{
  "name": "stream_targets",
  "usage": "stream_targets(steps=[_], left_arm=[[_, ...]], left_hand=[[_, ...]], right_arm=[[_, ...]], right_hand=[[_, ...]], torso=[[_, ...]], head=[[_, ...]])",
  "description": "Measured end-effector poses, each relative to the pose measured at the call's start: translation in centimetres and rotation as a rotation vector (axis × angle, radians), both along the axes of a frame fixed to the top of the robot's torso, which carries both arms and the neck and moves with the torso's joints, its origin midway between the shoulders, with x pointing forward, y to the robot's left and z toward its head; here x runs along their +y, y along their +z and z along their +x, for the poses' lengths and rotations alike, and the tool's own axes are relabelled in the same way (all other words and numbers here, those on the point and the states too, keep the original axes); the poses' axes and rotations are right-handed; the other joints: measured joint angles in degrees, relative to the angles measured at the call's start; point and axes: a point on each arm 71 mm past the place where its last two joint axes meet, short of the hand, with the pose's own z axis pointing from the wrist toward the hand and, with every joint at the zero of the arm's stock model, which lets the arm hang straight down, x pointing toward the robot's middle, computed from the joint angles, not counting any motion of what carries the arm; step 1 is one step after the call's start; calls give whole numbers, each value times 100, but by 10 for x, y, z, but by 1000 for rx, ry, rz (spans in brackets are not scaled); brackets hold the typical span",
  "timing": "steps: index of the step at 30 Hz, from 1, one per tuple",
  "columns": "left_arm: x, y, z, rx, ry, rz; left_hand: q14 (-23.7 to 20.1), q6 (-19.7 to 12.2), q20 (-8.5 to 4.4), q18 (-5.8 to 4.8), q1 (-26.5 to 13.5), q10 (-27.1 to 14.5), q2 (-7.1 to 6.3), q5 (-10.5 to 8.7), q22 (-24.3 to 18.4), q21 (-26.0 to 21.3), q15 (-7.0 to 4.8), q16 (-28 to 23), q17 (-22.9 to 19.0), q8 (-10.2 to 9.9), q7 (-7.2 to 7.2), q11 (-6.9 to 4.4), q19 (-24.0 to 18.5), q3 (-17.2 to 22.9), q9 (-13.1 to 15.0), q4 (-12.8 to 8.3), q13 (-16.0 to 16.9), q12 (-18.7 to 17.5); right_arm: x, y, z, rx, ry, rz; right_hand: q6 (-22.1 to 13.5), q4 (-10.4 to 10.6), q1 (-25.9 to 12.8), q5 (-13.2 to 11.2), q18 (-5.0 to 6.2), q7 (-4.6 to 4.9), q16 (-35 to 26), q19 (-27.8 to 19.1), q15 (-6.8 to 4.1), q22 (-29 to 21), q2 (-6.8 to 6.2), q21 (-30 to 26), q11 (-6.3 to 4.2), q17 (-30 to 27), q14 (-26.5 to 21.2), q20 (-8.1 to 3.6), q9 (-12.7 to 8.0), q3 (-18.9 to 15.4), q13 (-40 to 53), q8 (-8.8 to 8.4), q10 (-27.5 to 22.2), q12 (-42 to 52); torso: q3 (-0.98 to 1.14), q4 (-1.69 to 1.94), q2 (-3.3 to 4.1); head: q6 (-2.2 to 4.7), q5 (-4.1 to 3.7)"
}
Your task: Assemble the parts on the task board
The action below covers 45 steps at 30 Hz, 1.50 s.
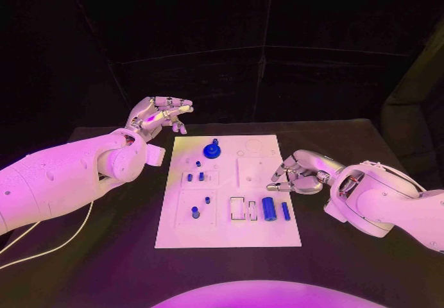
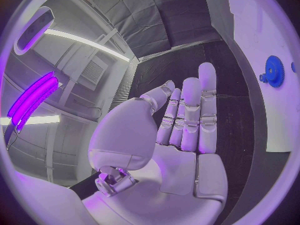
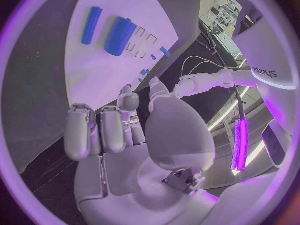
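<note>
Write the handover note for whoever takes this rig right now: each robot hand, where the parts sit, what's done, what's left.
Left robot hand: raised beyond the task board's far left corner, fingers straight in its wrist view, holding nothing.
Right robot hand: at the board's right edge, fingers curled, nothing visibly held.
Task board: blue gear near the far edge; small blue pieces in the left section; thick blue cylinder and thinner blue bar side by side near the right edge.
Done: cannot tell which parts are already seated.
Left: the cylinder and bar look loose; probably place those next.
</note>
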Motion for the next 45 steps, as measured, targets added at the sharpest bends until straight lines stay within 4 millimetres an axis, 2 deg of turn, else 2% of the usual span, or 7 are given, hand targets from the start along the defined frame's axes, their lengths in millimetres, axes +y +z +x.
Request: stream_targets(steps=[4,9,16,34,37,39,45], left_arm=[[1,0,0,0,1,0],[1,0,0,1,0,1],[2,-1,0,1,2,2],[3,-1,-1,3,1,2],[3,-1,-1,3,1,2],[4,-1,-1,3,2,3],[4,-1,-1,3,1,2]], left_hand=[[0,0,0,1,0,0,0,0,0,0,0,0,0,0,0,0,0,0,0,0,0,0],[0,0,0,0,0,0,0,0,0,-22,0,0,-5,0,0,0,0,0,0,0,0,24],[0,0,0,0,0,0,0,0,1,-22,0,0,-5,0,0,0,0,0,0,0,0,24],[0,0,0,0,0,0,0,0,2,-22,0,0,-4,0,0,0,0,0,0,0,0,24],[0,0,0,0,0,0,0,0,2,-22,0,0,-4,0,0,0,0,0,0,0,0,24],[0,0,0,0,0,0,0,0,2,-22,0,0,-4,0,0,0,0,0,0,0,0,24],[0,0,0,0,0,0,0,0,2,-22,0,0,-4,0,0,0,0,0,0,0,0,24]], right_arm=[[-2,-8,-3,28,-28,-55],[-1,-15,-6,36,-46,-131],[2,-21,-6,34,-51,-209],[23,-50,-13,95,-12,-288],[26,-51,-13,93,-9,-290],[27,-52,-13,91,-7,-292],[30,-53,-11,84,-6,-296]], right_hand=[[-27,381,-82,-23,-90,-27,137,75,-20,0,-61,77,-27,236,-20,-15,144,-312,868,228,72,682],[-7,389,-181,-51,-88,-47,191,118,-20,-1,-102,144,-38,373,-20,-19,258,-459,1186,367,99,906],[-27,389,-294,-51,-87,-67,260,167,-40,-1,-64,189,-79,496,0,-27,368,-491,1476,492,180,1108],[-43,395,-467,-47,-86,-125,419,186,-39,-2,-54,280,-89,837,0,-47,527,-528,1931,610,355,1440],[-52,395,-467,15,-177,-130,443,186,-40,-2,-54,280,-89,854,0,-47,560,-528,1966,656,355,1463],[-81,395,-430,174,-177,-119,443,186,-39,-2,-17,280,-88,864,0,-47,619,-528,2003,694,355,1463],[-124,380,-297,381,-176,-134,466,186,-39,-2,116,303,-88,898,0,-47,679,-513,2090,780,355,1498]], torso=[[5,-19,-4],[5,-15,-4],[-3,-4,-1],[-4,-4,2],[-4,-3,2],[-4,-3,2],[-4,-1,2]], head=[[2,-34],[-5,-66],[-31,-75],[-64,-55],[-66,-51],[-69,-48],[-76,-43]])
